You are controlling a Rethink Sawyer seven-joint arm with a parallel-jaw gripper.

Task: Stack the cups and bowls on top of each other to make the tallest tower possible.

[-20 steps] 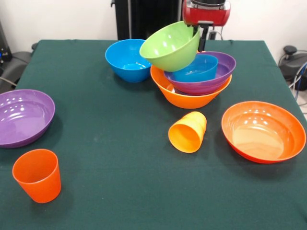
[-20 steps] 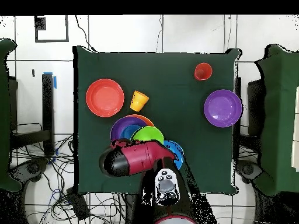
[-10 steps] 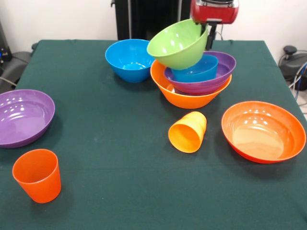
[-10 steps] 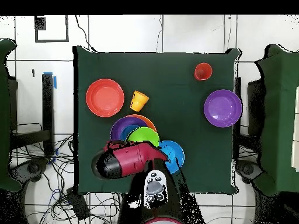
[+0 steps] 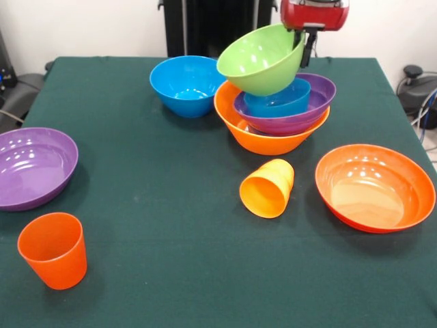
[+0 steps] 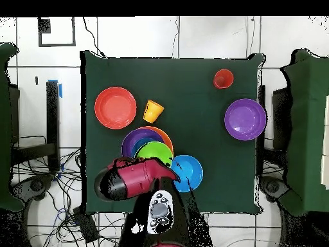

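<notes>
Bowls form the tower (image 5: 276, 113) at the far side of the bench (image 5: 171, 205) in the front view: a large yellow-orange bowl (image 5: 263, 140) stands as base, a wide purple bowl (image 5: 300, 113) sits nested in it, and a small translucent blue bowl (image 5: 280, 99) lies inside the purple one. Above these the claw (image 5: 305, 46) is clamped on the rim of the lime green bowl (image 5: 259, 60), which hangs tilted with its mouth turned toward the camera and its lower side just over the small blue bowl; whether the two touch I cannot tell. The green bowl looks empty.

A medium blue bowl (image 5: 183, 83) stands upright and empty just beside the tower. The wide red-orange bowl (image 5: 374, 186) and the second purple bowl (image 5: 31, 167) rest apart at opposite sides of the bench, both empty. The yellow-orange cup (image 5: 268, 188) lies on its side near the base bowl, mouth toward the camera. The red-orange cup (image 5: 53, 249) stands upright near the second purple bowl, nothing in it.

In the overhead view the arm (image 6: 132, 180) covers part of the tower.
</notes>
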